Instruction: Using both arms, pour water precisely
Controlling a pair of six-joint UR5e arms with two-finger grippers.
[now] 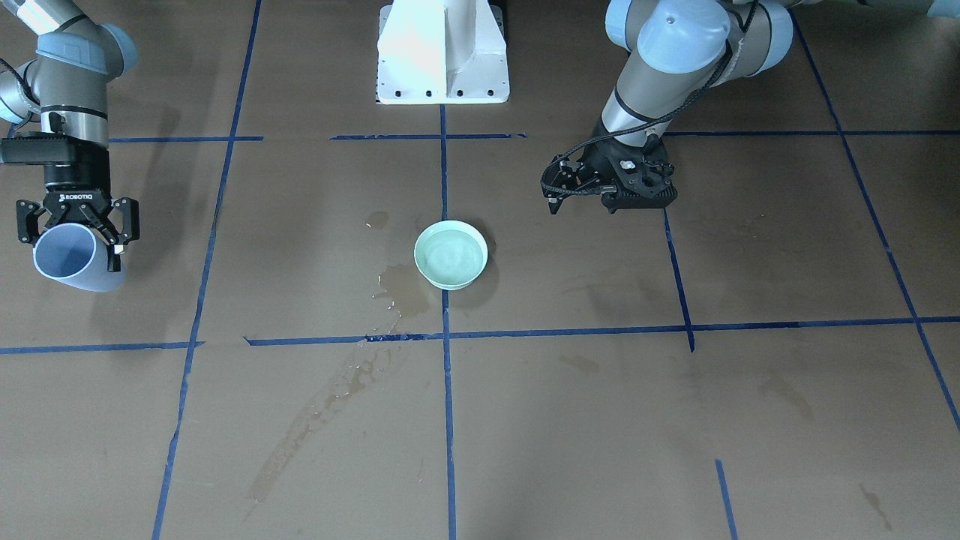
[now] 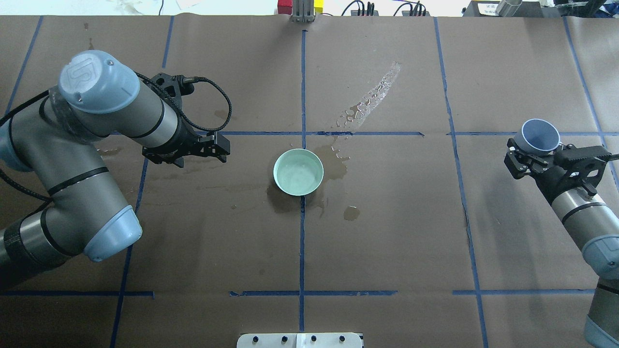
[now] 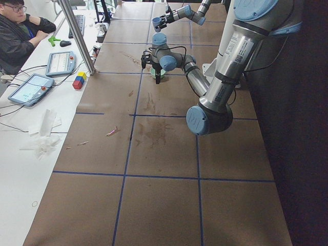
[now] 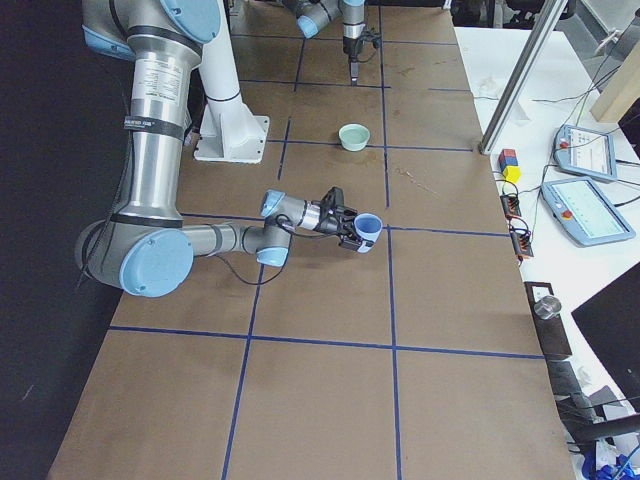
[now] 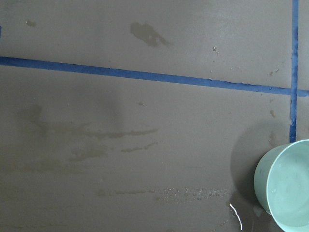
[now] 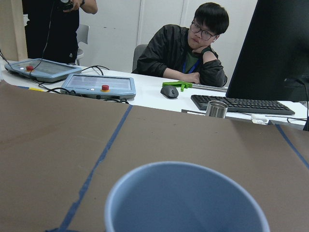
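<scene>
I see my right gripper (image 1: 75, 238) clamped on the tilted blue cup (image 1: 69, 261), my left gripper (image 1: 553, 199) wide open, empty, near the green bowl (image 1: 420, 259) of water (image 1: 452, 255)

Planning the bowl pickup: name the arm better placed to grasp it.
Left. The left gripper hangs empty near the mint-green bowl; the right gripper is far off, holding the blue cup.

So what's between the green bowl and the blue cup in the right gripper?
No objects. Overhead shows only wet stains beside the bowl, then bare table crossed by one blue tape line, up to the cup in the right gripper.
</scene>
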